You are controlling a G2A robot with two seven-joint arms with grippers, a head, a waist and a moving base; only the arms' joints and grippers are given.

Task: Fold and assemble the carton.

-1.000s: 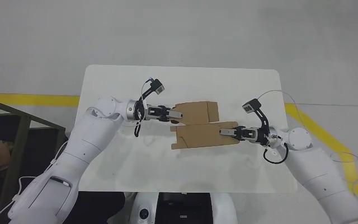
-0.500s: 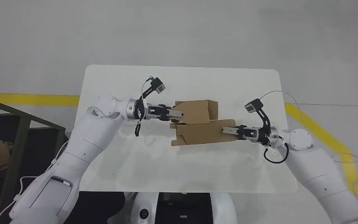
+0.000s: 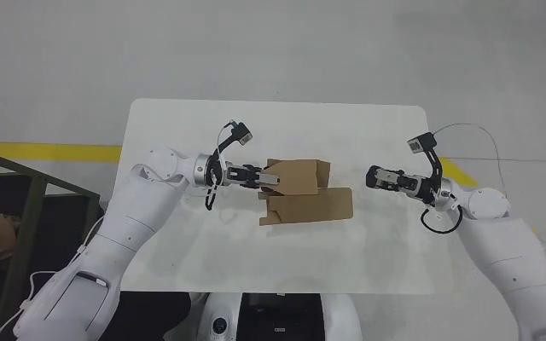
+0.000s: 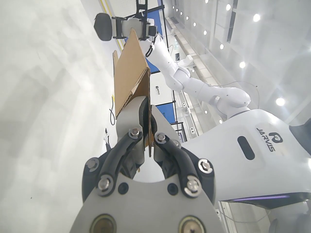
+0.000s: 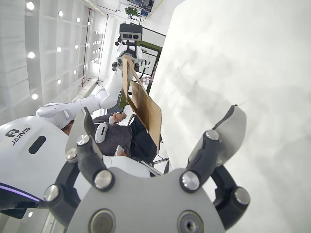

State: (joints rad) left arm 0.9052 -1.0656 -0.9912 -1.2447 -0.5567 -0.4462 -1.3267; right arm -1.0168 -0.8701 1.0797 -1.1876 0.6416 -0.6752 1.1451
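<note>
A brown cardboard carton [image 3: 305, 191] is held partly opened above the middle of the white table [image 3: 171, 128]. Its upper panel is raised and a lower flap [image 3: 320, 207] spreads toward the table's front. My left gripper [image 3: 266, 178] is shut on the carton's left edge; the left wrist view shows its fingers [image 4: 136, 112] pinching the cardboard [image 4: 131, 73]. My right gripper [image 3: 372, 177] hangs open a little way to the right of the carton, touching nothing. From the right wrist view the carton [image 5: 145, 107] stands well beyond the spread fingertips [image 5: 233, 120].
A yellow floor line [image 3: 60, 153] runs past the table on both sides. A dark green frame [image 3: 26, 196] stands by the table's left edge. Bare table lies behind and in front of the carton.
My right gripper has let go of the carton's right end, opened and drawn back to the right and slightly toward the table's back. The carton stays in the left gripper, its upper panel lifted a little more.
</note>
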